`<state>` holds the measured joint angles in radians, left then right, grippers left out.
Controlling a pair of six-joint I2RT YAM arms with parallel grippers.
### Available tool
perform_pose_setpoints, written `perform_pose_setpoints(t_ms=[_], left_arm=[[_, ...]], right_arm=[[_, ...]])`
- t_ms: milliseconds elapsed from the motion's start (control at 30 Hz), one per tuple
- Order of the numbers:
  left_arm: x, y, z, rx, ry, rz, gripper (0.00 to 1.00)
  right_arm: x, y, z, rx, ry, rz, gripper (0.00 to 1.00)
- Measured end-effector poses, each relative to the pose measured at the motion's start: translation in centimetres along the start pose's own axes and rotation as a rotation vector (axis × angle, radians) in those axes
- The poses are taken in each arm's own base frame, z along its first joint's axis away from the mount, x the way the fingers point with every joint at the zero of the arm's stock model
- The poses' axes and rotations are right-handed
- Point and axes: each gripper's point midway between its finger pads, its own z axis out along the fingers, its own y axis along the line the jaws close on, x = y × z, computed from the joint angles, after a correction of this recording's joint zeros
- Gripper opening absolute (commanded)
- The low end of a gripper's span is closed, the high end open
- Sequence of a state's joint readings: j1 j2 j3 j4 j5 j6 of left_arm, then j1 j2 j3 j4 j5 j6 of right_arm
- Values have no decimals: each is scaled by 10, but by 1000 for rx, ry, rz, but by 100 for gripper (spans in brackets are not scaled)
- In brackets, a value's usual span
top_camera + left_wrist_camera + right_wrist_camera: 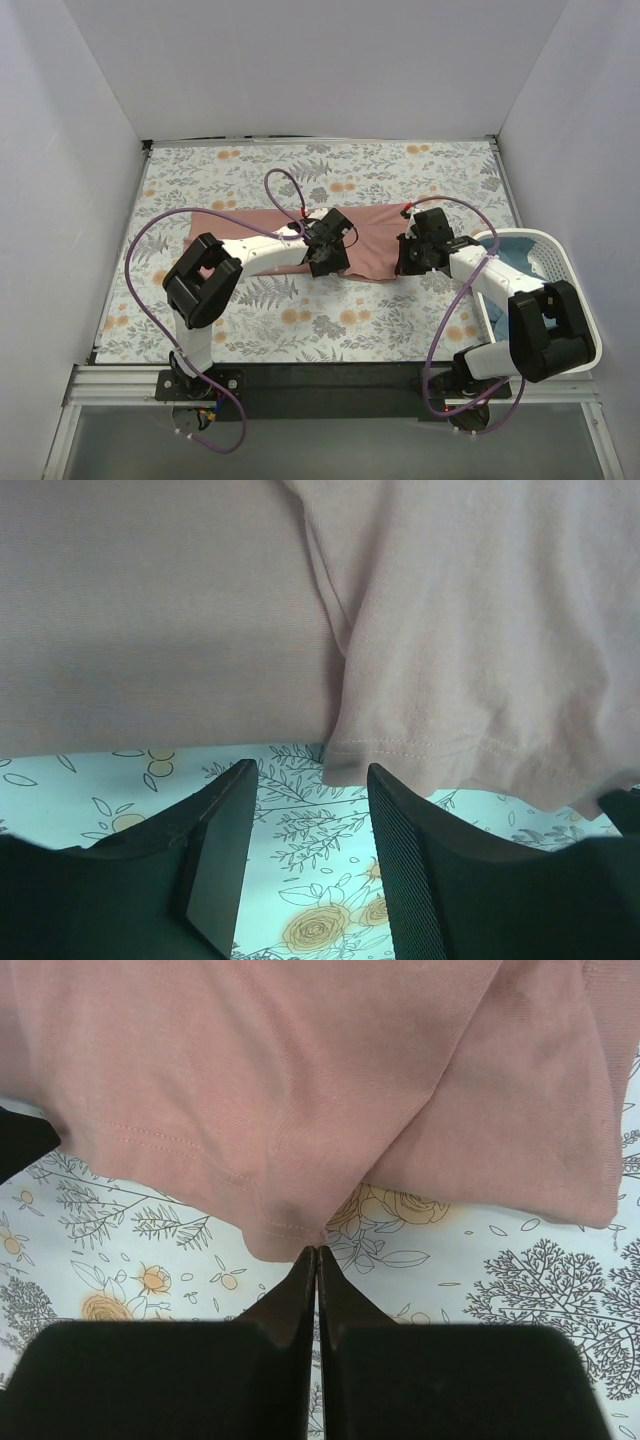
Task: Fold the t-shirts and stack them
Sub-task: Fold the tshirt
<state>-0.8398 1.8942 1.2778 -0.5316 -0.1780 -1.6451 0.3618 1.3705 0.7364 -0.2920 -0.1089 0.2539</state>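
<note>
On the floral-clothed table point(300, 320) the dusty-pink cotton t-shirt point(375, 245) lies in a long band, mid-table. Your left gripper point(312, 780) stands released before its hem; your right gripper point(317, 1252) is clenched at the hem. Dragging one-sided could skew the fold.

left arm point(262, 255): white tube links between chunky black joint housings, the big one boxy with rounded corners
right arm point(490, 285): same build, white links and black blocks
purple cables point(140, 270): one thin lead per arm, hanging loose in wide loops
left gripper point(312, 780): matte black, two thick wedge-shaped fingers point(225, 840); one inner face carries a fine grid texture
right gripper point(317, 1252): matte black, fingers tapering to thin edges
bases point(195, 385): black, on a black plate point(330, 380) along a silvery rail
</note>
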Motion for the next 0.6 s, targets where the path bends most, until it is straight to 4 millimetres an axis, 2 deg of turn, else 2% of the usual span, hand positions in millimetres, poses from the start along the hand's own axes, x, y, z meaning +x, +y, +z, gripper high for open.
perform_pose_setpoints(t_ms=[200,367,600], left_arm=[[-1,-7,1,31,-6,-16,33],[0,-11,1,45,2,-27,26],[8,-12,2,52,13,-32,28]], right_arm=[[1,1,0,-6,3,-3,1],[10,-2,2,-1,22,0,1],[17,-3,4,-1,38,2,1]])
